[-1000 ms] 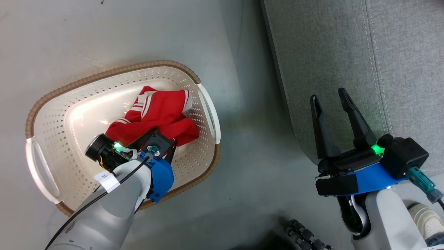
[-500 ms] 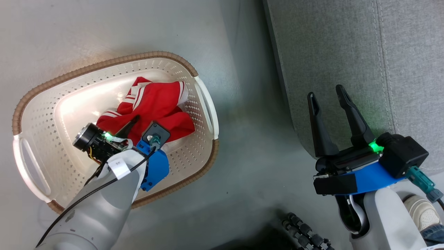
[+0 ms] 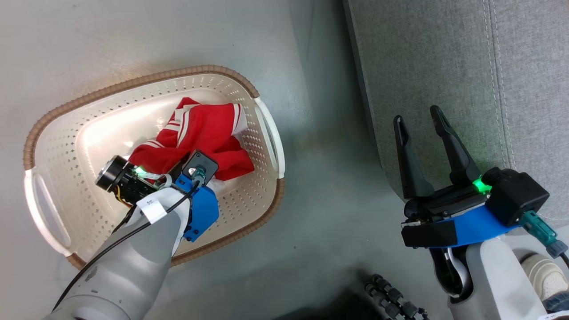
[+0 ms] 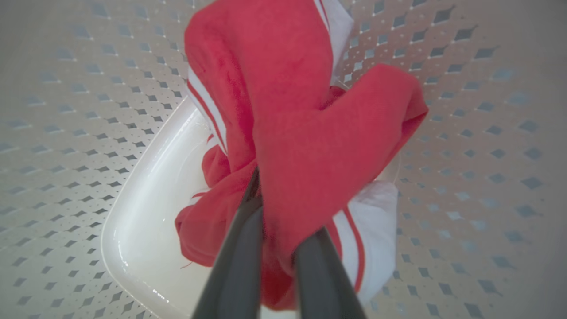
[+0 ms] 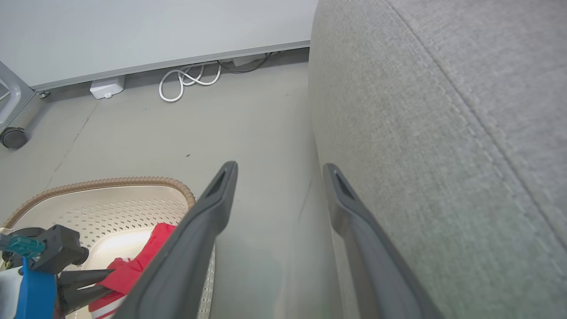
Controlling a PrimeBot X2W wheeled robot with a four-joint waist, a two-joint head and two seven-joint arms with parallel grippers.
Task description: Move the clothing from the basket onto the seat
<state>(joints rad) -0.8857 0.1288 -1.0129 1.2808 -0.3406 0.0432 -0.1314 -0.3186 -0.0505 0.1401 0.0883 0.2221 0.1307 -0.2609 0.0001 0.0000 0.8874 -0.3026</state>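
L tool (image 4: 277,235) is pinching a fold of the red clothing (image 3: 204,133), which is lying bunched inside the basket (image 3: 133,86). R tool (image 3: 418,115) is hovering spread by the seat (image 3: 444,58) edge. Est. early stage: lift + transfer not yet done.

A smooth grey floor (image 3: 146,35) with a few dark specks runs across the head view. At six o'clock in that view lie black ribbed, segmented legs (image 3: 391,298), cut off by the edge. At five o'clock a person's white shoe (image 3: 541,275) rests on the floor, with a blue denim hem (image 3: 558,304) by it. In the right wrist view, a pale wall (image 5: 155,26) meets the floor along a grey skirting strip (image 5: 177,64) at twelve o'clock. A looped white cable (image 5: 186,82) lies against the strip, with a small white box (image 5: 106,86) at eleven and dark cables (image 5: 248,62) toward one. At nine o'clock a dark caster wheel (image 5: 13,137) stands under a grey frame (image 5: 11,95).
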